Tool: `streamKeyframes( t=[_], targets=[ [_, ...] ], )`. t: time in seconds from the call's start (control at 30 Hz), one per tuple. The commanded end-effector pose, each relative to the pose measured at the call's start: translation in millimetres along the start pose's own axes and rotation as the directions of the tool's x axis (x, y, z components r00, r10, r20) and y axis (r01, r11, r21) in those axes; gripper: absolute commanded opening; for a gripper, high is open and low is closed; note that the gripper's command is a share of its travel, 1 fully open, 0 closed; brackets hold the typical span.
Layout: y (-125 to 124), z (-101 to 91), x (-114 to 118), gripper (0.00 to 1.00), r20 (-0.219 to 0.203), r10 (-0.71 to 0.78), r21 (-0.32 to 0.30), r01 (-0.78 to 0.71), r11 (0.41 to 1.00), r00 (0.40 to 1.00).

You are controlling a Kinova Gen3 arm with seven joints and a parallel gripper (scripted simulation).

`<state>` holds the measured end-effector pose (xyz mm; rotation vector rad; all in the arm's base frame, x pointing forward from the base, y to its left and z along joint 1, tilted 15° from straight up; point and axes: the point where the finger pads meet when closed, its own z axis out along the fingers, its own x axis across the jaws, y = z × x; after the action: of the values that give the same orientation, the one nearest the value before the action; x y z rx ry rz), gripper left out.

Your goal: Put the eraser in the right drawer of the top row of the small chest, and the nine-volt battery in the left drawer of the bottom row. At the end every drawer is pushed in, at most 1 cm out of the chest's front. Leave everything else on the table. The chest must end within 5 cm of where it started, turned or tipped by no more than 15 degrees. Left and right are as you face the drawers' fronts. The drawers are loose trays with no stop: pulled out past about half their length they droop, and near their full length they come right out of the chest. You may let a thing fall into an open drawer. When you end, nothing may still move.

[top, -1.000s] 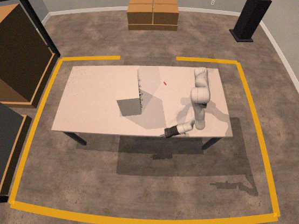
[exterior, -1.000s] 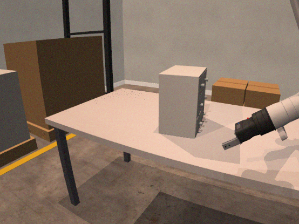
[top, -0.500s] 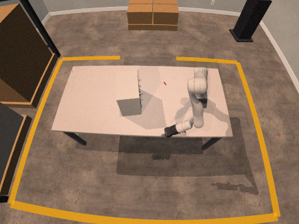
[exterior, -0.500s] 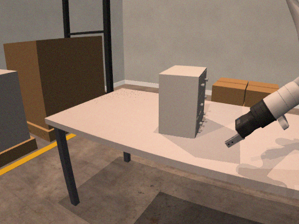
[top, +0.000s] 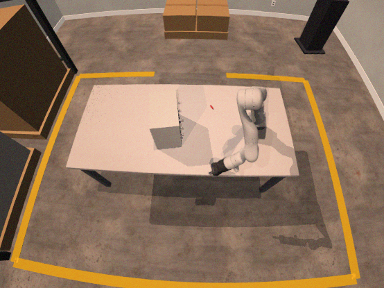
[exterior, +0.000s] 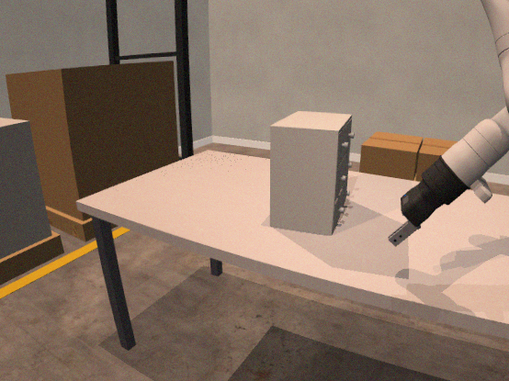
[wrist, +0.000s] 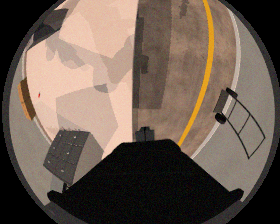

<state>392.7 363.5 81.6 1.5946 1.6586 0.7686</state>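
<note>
Tool (top: 211, 173) (exterior: 395, 240) (wrist: 145, 132) is up in the air with its fingers together and nothing between them. Going by your top view, with 12 at the top of the picture, it shows right by the table's (top: 118, 129) (exterior: 220, 189) (wrist: 90, 65) 6 o'clock edge, well apart from the chest (top: 166, 137) (exterior: 303, 175) (wrist: 65, 152), at roughly 4 to 5 o'clock from it. In your exterior view it's tilted, tips pointing down toward about 8 o'clock.

Your chest is standing upright on the table, knobs facing 3 o'clock in the top view. The wrist cam gives you the drawer fronts, and they look about flush, but I can't tell if one is sticking out a hair.

As for your eraser and nine-volt, I honestly can't tell where either one is. The only loose thing I can pick out is a small red bit (top: 211, 107) (wrist: 39, 95) lying on the table, around 2 o'clock from the chest and well apart from your tool. It's too small to say what it is.

Your arm (top: 250, 132) (exterior: 482, 148) comes in from the 3 o'clock side of the table in the top view, and the brown boxes (top: 180, 23) (exterior: 390, 159) (wrist: 26, 100) sit on the floor past the 12 o'clock edge.
</note>
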Motion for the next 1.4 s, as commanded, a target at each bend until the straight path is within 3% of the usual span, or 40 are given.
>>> streamKeyframes(
  t=[0.0, 1.37],
  targets=[
    [7, -4.7, 3, 0.0, -0.005, 0.016, 0.034, -0.016, 0.999, 1.0],
    [12, -37.1, 2, 0.0, -0.006, 0.022, 0.363, -0.018, 0.932, 1.0]
  ],
)
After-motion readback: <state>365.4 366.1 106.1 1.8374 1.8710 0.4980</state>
